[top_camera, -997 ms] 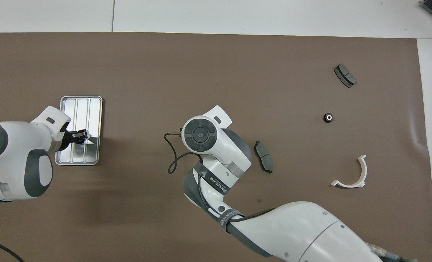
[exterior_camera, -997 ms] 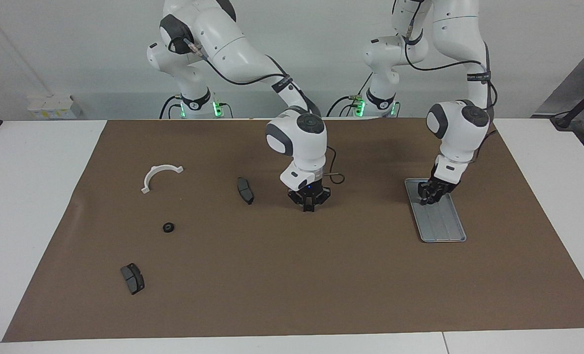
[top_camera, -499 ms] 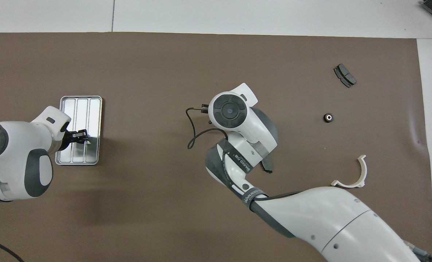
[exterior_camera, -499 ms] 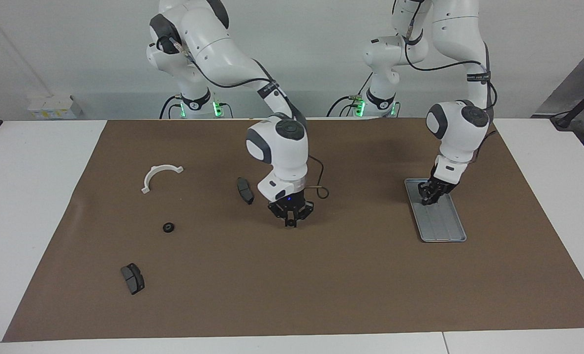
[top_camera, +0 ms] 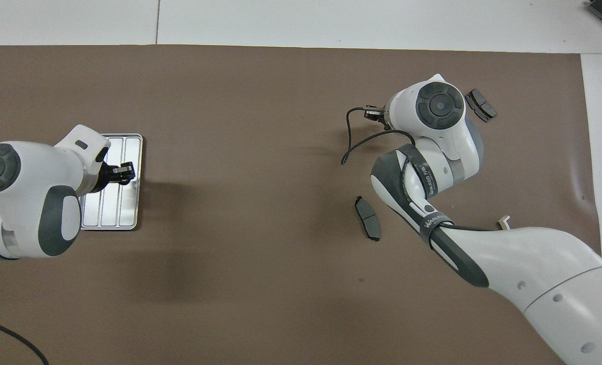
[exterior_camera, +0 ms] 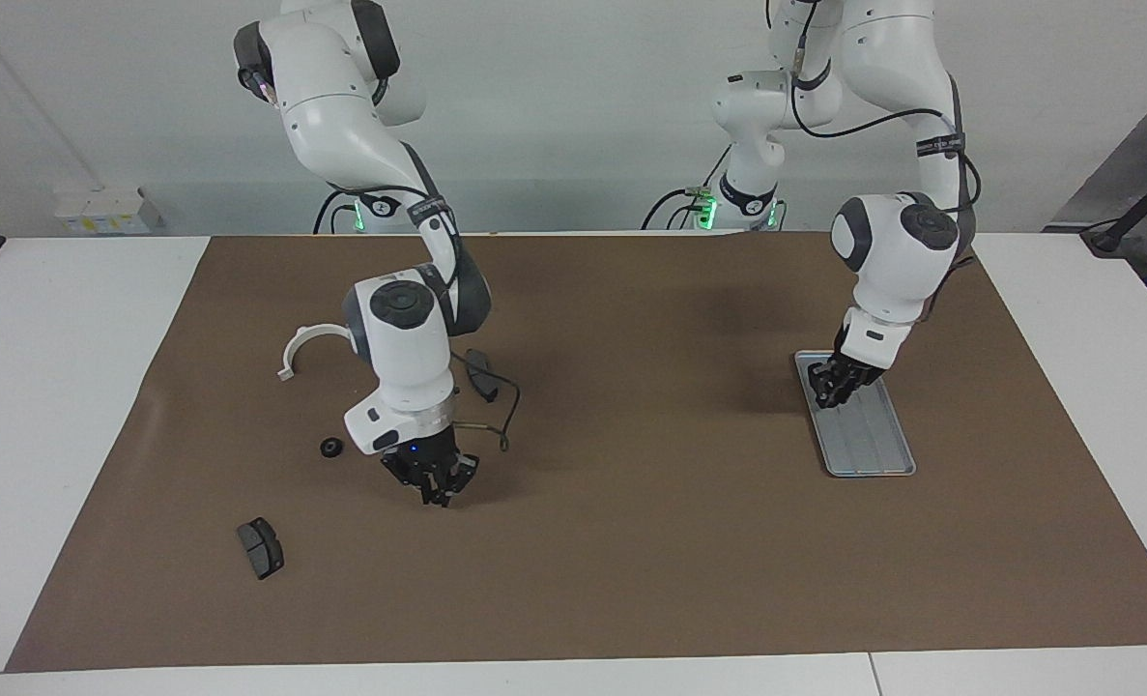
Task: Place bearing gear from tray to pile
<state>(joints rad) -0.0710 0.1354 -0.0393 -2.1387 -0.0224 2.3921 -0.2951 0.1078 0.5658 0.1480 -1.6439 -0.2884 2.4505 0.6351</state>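
My right claw [exterior_camera: 435,491] is hanging a little open, low over the brown mat [exterior_camera: 631,561]. The little black bearing gear [exterior_camera: 331,447] is lying on the mat just beside it, between the white bracket [exterior_camera: 307,340] and a dark pad [exterior_camera: 261,547]. Another dark pad [exterior_camera: 481,373] is lying nearer to me. My left claw [exterior_camera: 836,389] is hanging over the tray [exterior_camera: 873,454], at its middle. I cannot tell if that claw is open or closed.
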